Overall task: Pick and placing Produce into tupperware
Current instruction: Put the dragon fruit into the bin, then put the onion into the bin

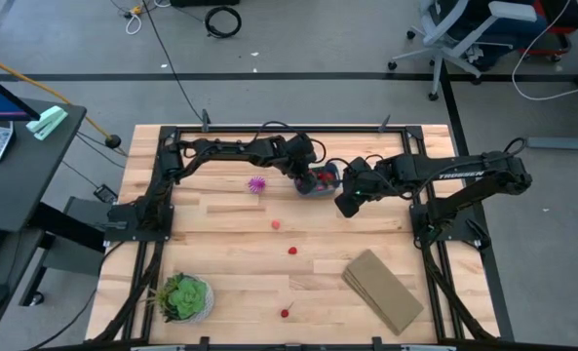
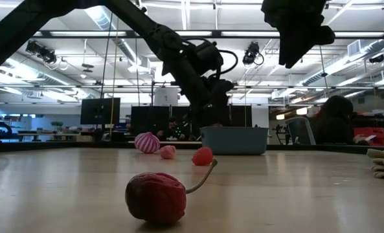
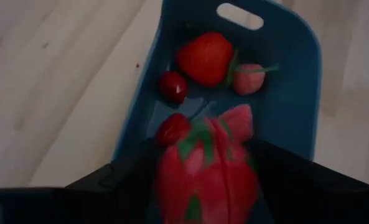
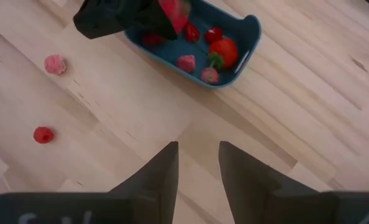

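The teal tupperware [image 1: 320, 185] stands on the table's far middle and holds a strawberry [image 3: 204, 58], a pink piece [image 3: 249, 78] and small red pieces. My left gripper [image 3: 206, 186] hangs over the tub's end, shut on a red-pink fruit with green flecks. My right gripper [image 4: 198, 165] is open and empty, raised above bare table just right of the tub. Loose produce lies on the table: a spiky purple piece [image 1: 258, 183], a pink one [image 1: 276, 224], a red one [image 1: 292, 251] and a cherry [image 2: 156, 197]. My left gripper pinches the red-pink fruit [image 3: 203, 165] between its two fingers, one on either side of it. The fingers come slanting down from above. The fruit is lifted clear, above the tub's inside near one end [image 4: 173, 12].
A tan flat block [image 1: 381, 290] lies at the near right. A green plant in a white pot [image 1: 183, 297] stands at the near left. Black frame rails [image 1: 162, 185] run along the table's edges. Bare wood lies between the tub and the block.
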You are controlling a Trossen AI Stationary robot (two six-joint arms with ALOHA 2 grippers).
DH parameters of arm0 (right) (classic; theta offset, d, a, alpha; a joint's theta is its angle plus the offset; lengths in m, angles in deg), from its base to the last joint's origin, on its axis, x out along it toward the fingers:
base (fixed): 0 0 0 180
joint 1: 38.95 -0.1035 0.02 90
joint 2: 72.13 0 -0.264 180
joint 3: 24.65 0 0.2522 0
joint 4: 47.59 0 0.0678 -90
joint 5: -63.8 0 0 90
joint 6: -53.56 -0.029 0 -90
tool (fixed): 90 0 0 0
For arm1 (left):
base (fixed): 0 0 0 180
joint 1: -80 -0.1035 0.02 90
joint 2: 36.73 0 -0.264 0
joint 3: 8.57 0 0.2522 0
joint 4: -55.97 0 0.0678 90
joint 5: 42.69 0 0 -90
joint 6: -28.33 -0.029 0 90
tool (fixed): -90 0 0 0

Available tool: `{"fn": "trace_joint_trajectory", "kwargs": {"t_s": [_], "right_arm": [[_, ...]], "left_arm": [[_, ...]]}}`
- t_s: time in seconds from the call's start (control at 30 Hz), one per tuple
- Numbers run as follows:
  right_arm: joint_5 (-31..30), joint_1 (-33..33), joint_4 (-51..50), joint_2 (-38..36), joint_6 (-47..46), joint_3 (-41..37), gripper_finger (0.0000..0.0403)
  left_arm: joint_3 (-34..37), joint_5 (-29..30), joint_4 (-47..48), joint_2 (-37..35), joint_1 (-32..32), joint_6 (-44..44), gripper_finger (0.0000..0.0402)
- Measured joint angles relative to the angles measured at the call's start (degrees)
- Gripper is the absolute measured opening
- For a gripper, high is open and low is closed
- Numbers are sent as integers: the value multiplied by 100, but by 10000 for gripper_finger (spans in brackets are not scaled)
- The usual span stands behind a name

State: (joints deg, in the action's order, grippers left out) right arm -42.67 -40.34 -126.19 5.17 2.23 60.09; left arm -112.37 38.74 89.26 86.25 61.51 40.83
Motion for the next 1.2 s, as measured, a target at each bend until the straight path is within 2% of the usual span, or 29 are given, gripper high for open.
{"fn": "trace_joint_trajectory", "kwargs": {"t_s": [0.23, 0.37, 0.47, 0.6, 0.8, 0.93, 1.03, 1.2], "right_arm": [[-2, 0, 25, 1, 2, 0, 124], [-2, 0, 26, 0, 2, 0, 124], [-2, -2, 26, 0, -19, 0, 124], [0, -3, 26, 0, -143, 0, 124], [1, -4, 24, 0, -158, 0, 124], [0, -55, 24, 0, -161, 0, 124], [1, -129, 24, 0, -160, 0, 124], [0, -271, 24, 0, -164, 0, 124]], "left_arm": [[-17, -10, -87, 0, -7, 34, 294], [-425, -8, 250, -72, -31, 31, 293], [-1152, -9, 946, -129, -36, -244, 289], [-2186, -7, 2325, -129, -35, -940, 287], [-3141, -9, 4505, -138, -29, -1499, 287], [-3248, -7, 6095, -133, -31, -1858, 286], [-3070, -10, 6888, -138, -29, -2253, 286], [-2425, -5, 6881, -127, -31, -2371, 286]]}}
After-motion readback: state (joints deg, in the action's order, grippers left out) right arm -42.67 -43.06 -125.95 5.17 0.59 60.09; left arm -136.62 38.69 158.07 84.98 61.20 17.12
